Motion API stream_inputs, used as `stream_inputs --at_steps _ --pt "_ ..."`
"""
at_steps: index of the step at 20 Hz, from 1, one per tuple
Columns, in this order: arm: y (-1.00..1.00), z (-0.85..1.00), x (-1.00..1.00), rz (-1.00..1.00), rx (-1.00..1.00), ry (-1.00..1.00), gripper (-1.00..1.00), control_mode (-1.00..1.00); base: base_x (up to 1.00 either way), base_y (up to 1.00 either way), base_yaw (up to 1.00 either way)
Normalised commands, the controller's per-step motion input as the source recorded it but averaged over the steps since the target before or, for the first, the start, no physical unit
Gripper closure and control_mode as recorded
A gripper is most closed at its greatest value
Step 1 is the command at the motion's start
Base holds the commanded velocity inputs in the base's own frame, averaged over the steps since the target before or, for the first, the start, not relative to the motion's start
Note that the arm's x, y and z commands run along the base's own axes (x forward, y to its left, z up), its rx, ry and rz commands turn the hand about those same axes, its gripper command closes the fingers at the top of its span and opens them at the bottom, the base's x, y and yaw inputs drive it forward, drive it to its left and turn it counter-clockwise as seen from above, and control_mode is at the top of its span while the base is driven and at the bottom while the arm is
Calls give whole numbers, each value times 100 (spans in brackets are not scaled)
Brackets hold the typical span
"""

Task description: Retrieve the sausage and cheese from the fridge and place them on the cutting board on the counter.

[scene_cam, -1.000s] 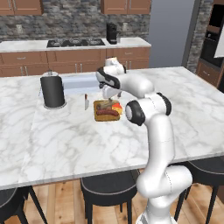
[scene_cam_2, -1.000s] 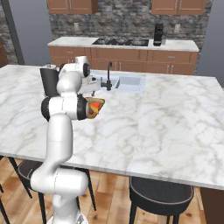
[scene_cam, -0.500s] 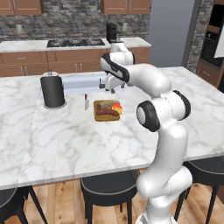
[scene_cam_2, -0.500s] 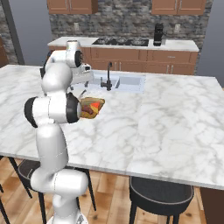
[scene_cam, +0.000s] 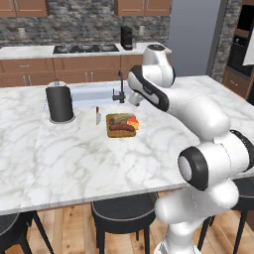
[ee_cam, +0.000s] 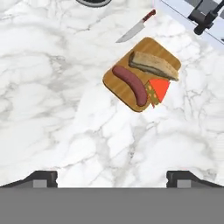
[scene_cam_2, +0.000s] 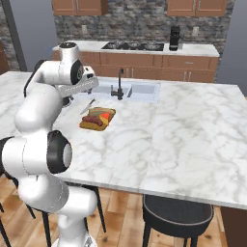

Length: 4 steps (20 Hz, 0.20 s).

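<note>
My pincer (ee_cam: 112,177) hangs released, its two dark fingertips (ee_cam: 41,178) set wide apart with nothing between them, high above the white marble desk (scene_cam: 84,158) and looking straight down on it.

Below me lies the cutting board (ee_cam: 117,83), a small light brown wooden rectangle flat on the desk. The sausage (ee_cam: 130,85), a dark red-brown curved link, lies along the board. Just beside it is the cheese (ee_cam: 157,90), an orange wedge with a yellow-green face, sitting at the board's edge and touching the sausage's end. On the other side of the sausage a pale tan loaf-like piece (ee_cam: 153,66) rests on the same board.

From the left base view, the board (scene_cam: 122,125) sits near the middle of the desk, a little nearer than the sink (scene_cam: 94,92) and its dark faucet (scene_cam: 119,89). A knife (scene_cam: 97,115) with a reddish handle lies on the marble just left of the board, apart from it. Further left stands a dark cylindrical container (scene_cam: 60,103), upright.

In the right base view the sausage (scene_cam_2: 92,120) is on the near side of the board, the cheese (scene_cam_2: 104,116) to its right. Beyond the desk, along the far wall, a counter carries a stove (scene_cam_2: 131,46) and a dark coffee machine (scene_cam_2: 174,37).
</note>
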Motion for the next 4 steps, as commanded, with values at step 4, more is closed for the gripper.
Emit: stream_inputs --at_steps 4 --pt "-28 57 -100 0 0 -25 -100 -100 0 0 0"
